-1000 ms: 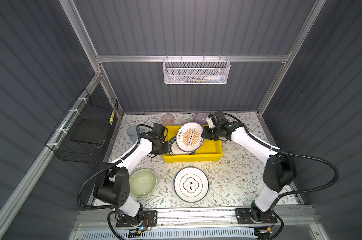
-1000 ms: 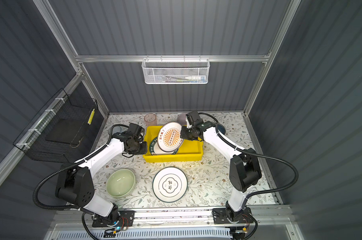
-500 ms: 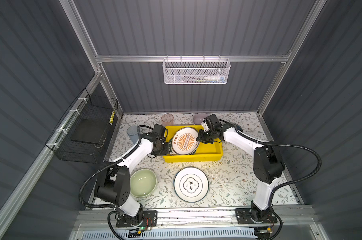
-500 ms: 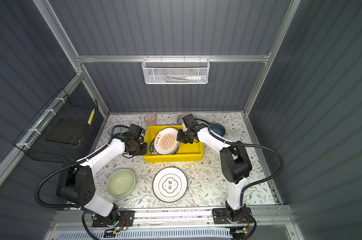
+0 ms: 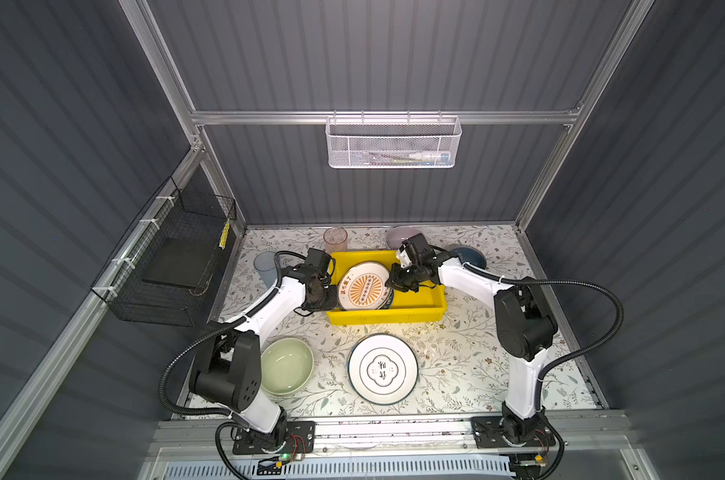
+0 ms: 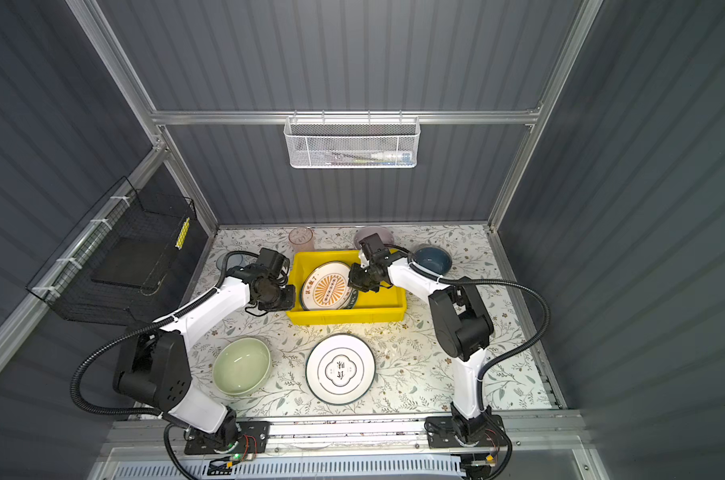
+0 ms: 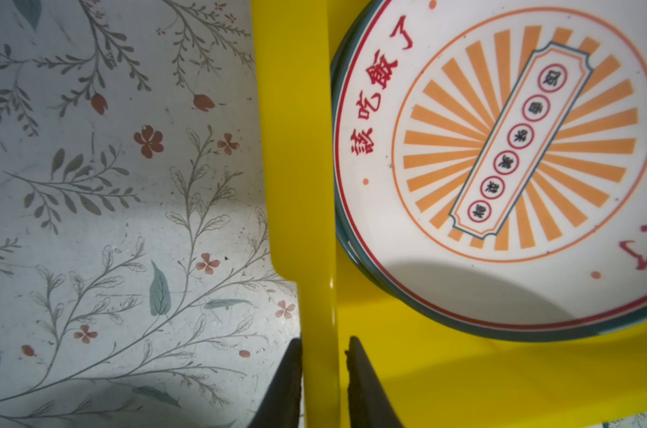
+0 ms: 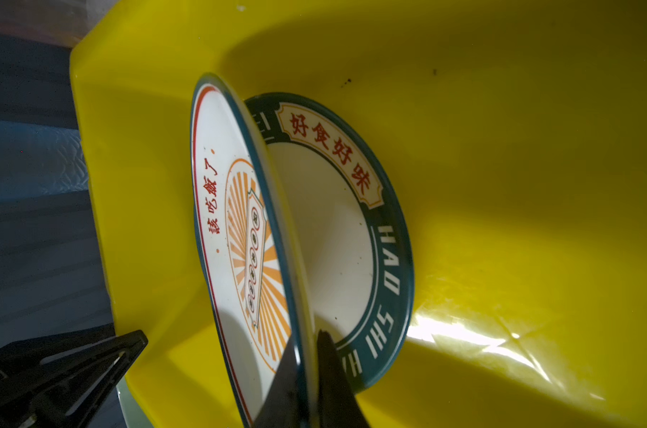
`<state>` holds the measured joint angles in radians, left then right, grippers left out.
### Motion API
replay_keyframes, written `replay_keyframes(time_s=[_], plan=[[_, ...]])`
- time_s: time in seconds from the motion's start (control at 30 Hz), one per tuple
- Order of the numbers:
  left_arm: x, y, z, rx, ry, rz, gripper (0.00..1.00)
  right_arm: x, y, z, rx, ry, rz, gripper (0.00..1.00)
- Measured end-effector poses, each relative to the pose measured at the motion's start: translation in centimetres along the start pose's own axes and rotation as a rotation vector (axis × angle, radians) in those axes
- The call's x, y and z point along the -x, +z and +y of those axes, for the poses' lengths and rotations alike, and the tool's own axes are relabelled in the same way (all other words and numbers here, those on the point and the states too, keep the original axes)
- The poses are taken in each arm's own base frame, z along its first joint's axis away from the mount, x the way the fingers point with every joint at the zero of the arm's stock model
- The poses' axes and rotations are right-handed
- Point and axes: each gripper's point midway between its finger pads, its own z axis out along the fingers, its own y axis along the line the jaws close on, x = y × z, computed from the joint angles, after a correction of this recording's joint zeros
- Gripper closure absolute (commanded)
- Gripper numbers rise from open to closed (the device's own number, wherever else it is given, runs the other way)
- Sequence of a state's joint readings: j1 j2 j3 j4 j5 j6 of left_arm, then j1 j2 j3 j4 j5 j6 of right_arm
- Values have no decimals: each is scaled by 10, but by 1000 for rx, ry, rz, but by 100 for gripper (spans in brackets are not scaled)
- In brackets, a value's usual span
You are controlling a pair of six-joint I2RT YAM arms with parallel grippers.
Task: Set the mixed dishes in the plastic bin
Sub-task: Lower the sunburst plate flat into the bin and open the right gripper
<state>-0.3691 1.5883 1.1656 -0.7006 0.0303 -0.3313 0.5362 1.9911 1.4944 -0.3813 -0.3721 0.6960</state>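
Note:
The yellow plastic bin stands mid-table. Inside it a green-rimmed lettered plate lies flat. The orange sunburst plate leans on top of it, its right edge still raised. My right gripper is shut on that raised rim, one finger on each face. My left gripper is shut on the bin's left wall. A white emblem plate and a pale green bowl sit on the table in front of the bin.
Behind the bin stand a pink tumbler and a lilac bowl. A blue tumbler is at the left, a blue bowl at the right. A black wire basket and a white mesh basket hang on the walls.
My right gripper has lowered the orange sunburst plate from steeply tilted to nearly flat over the green-rimmed plate. The left gripper has stayed at the bin's left wall.

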Motion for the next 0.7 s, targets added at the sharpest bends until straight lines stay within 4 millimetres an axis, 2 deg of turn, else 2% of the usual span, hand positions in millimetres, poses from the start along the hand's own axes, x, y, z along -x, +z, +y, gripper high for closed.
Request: replay_keyframes(time_s=[0.2,0.27,0.47,0.7], plan=[[1,0,-1,-8,-3,-2,77,1,3,0,5,-4,-2,72],[1,0,-1,-11,-4,-2,77,0,7,-4,-8,-6,3,64],[1,0,-1,-14,-4,0,77,-5,11,-17,-92,-22,14,54],[0,0,-2,-17,-4,1,77,-2,9,-16,-142,-63,4,47]])
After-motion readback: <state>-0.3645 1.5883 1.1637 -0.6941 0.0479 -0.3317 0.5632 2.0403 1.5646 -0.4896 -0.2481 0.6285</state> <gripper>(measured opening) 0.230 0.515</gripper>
